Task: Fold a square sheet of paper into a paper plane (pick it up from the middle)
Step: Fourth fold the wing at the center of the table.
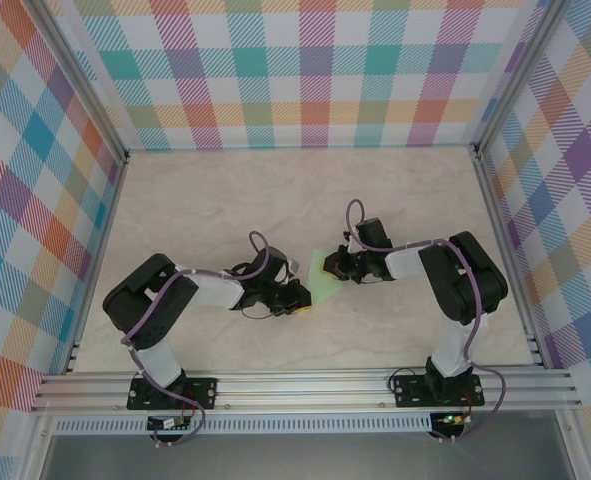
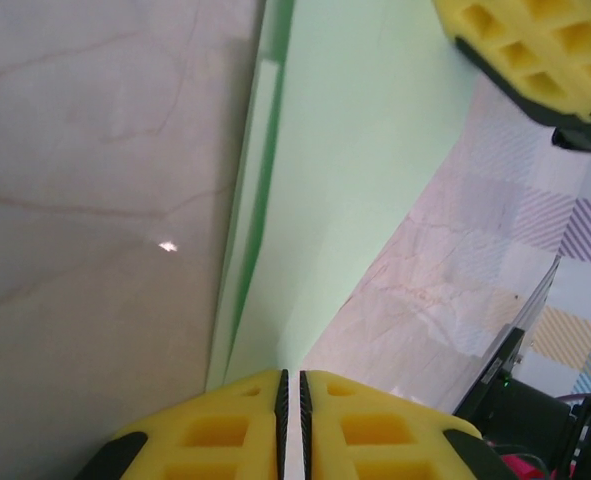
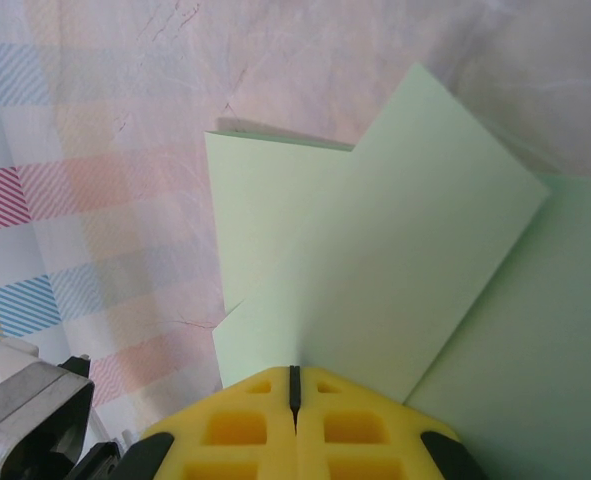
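**Op:** Paper, pale green, one item. Location: middle of the surface, between my two arms.

**Desk:** Condition?

**Op:** Partly folded. On the right wrist view I count a flap lying slantwise over a lower layer, its corner pointing away. Not a dart yet, and I see no centre crease.

**Desk:** Jaws?

**Op:** Left jaws: slightly open, with an empty gap between the tips, so I read them as not pinching the sheet. Right jaws: shut tight, with the paper entering their seam, so gripping. Whether the sheet rests on the surface or hangs just above it, I cannot tell.

**Desk:** Step in hand?

**Op:** My judgement is an early fold, with the layers held at one side only so they stay in line.

**Desk:** Next move?

**Op:** One side must keep its pinch while the other presses the crease flat. If both pull apart, thin paper may tear or slip out of line.
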`<action>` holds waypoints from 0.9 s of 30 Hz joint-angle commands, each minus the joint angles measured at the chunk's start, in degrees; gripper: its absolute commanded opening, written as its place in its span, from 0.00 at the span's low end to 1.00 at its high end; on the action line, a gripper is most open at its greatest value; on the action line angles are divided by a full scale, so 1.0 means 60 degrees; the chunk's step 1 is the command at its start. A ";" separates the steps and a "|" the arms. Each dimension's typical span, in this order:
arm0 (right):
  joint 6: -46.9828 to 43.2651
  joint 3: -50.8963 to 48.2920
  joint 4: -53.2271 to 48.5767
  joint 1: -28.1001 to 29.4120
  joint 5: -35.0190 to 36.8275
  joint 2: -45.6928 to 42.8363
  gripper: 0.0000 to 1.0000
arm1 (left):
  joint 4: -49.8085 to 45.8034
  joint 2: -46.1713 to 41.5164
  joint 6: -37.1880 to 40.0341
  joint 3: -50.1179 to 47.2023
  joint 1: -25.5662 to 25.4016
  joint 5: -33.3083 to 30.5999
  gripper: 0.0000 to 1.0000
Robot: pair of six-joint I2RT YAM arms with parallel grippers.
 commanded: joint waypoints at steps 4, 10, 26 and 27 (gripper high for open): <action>-0.0378 -0.0249 -0.1323 -0.0007 0.0697 0.0302 0.01 | -0.2703 -0.0604 0.0664 -0.0415 0.0013 -0.0076 0.15; -0.0457 -0.0099 -0.1430 0.0002 0.0559 0.0214 0.01 | -0.3434 -0.1652 0.0851 -0.0072 0.0018 -0.0862 0.14; -0.1363 -0.0305 -0.1568 0.0332 -0.0420 0.0155 0.01 | -0.4287 -0.1663 0.1019 0.1281 0.0024 -0.2366 0.13; -0.1486 -0.0332 -0.1593 0.0385 -0.0505 0.0128 0.01 | -0.4265 -0.1705 0.1013 0.1234 0.0018 -0.2382 0.13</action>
